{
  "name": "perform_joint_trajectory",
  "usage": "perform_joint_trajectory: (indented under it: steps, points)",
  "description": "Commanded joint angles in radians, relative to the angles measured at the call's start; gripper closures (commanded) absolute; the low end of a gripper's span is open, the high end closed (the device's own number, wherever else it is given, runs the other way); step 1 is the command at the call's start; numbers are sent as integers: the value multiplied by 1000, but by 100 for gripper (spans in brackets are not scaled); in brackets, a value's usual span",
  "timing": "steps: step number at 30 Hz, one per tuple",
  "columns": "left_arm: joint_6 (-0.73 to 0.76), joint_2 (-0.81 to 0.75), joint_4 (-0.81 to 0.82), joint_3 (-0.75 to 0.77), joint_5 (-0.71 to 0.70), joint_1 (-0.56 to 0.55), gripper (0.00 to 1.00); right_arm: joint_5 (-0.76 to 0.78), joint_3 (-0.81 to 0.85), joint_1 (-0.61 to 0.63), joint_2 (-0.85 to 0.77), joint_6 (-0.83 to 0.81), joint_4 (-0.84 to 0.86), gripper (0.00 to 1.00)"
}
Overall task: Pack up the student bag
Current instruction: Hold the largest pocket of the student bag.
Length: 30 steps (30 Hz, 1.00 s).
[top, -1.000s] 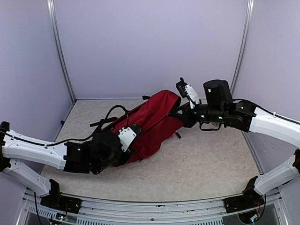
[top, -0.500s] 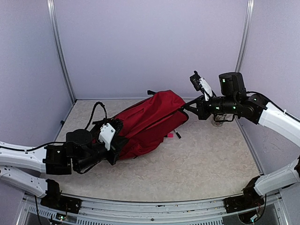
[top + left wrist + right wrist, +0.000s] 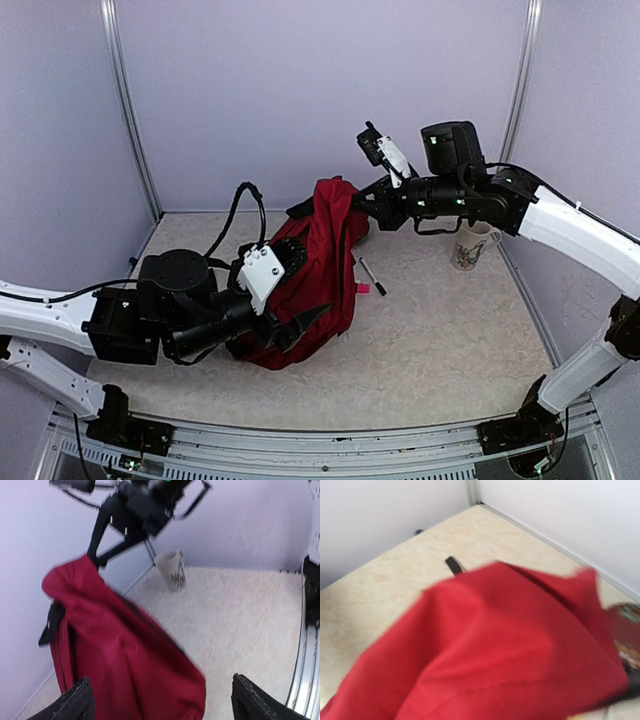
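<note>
Your right claw (image 3: 358,207) pinches the dark red fabric backpack (image 3: 320,270), left claw (image 3: 165,702) gapes open; thin black pen (image 3: 371,275) mid-frame isn't packed yet.

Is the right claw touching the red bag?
Touching. Left wrist view: the right claw pinches the raised top corner of the student bag.
</note>
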Motion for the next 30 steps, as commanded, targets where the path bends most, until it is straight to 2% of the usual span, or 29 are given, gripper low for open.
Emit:
perform_joint_trajectory:
  steps: [1, 6, 12, 16, 20, 22, 23, 26, 27, 28, 30]
  points:
    - [-13, 45, 4, 183, -45, -25, 12, 62, 137, 106, 35, -6, 53, 100]
    - [-72, 94, -49, 276, -80, -28, 28, 127, 216, 180, 76, -4, 41, 100]
    - [-85, 107, -117, 272, -274, 3, 29, 138, 274, 232, 113, -31, 28, 100]
    - [-81, 73, -113, 247, -340, 21, 30, 132, 299, 246, 133, -42, 17, 100]
    - [-89, 27, -122, 205, -308, 61, 32, 121, 303, 250, 138, -42, 19, 100]
    - [-111, 1, -135, 170, -254, 100, 36, 113, 306, 255, 137, -41, 22, 100]
    - [-120, -10, -136, 156, -225, 116, 40, 113, 307, 258, 139, -41, 26, 100]
    - [-139, -26, -123, 135, -195, 145, 60, 110, 312, 261, 143, -46, 27, 100]
    - [-135, -26, -119, 134, -182, 149, 63, 109, 314, 261, 146, -47, 26, 100]
    - [-124, -25, -114, 134, -161, 150, 63, 106, 315, 261, 148, -47, 27, 100]
    - [-111, -15, -109, 141, -123, 149, 57, 95, 319, 261, 153, -46, 29, 100]
